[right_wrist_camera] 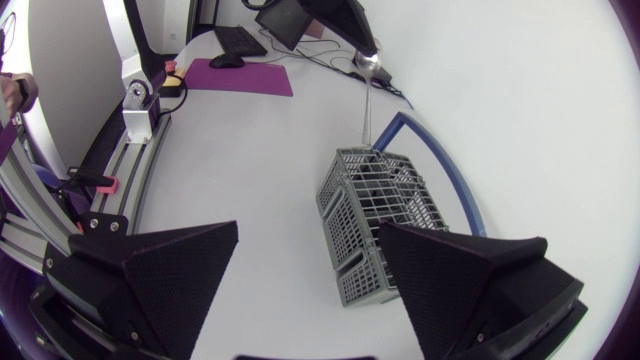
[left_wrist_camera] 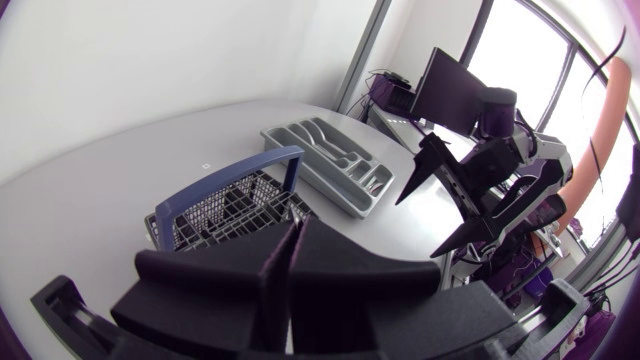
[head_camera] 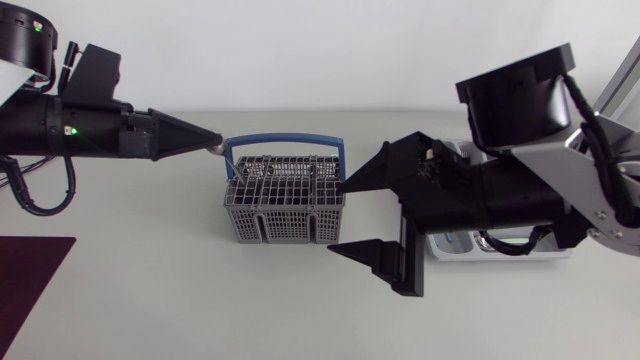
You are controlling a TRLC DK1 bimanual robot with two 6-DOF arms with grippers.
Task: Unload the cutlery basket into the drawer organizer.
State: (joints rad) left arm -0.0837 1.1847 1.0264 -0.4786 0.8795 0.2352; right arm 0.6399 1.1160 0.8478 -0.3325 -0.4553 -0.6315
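Surface: your table [head_camera: 150,300] is a matt, pale grey-white slab against a plain white wall. A flat dark purple mat [head_camera: 30,280] lies at its left near corner.

Basket [head_camera: 285,200]: grey plastic, a box of thin lattice walls with a gridded top split into small square cells. It stands upright mid-table between your two grippers. A blue hoop handle [head_camera: 285,140] arches over its far side.

Organizer [left_wrist_camera: 325,160]: a smooth grey moulded tray with long rounded compartments. It sits just to the right of the basket, apart from it, mostly covered by your right arm in the head view.

Left gripper [head_camera: 212,146]: matte black wedges clenched tip to tip on a spoon [right_wrist_camera: 370,90], a thin bright metal piece. Its bowl is up at the fingertips and its shaft hangs down to the basket's far corner by the handle. You cannot tell whether its lower end is clear of the grid. Two green lights glow on that arm's black link.

Right gripper [head_camera: 336,216]: released, with the wedges spread wide. It hovers well above the table beside the basket's right wall, one tip near the top corner, and holds nothing.
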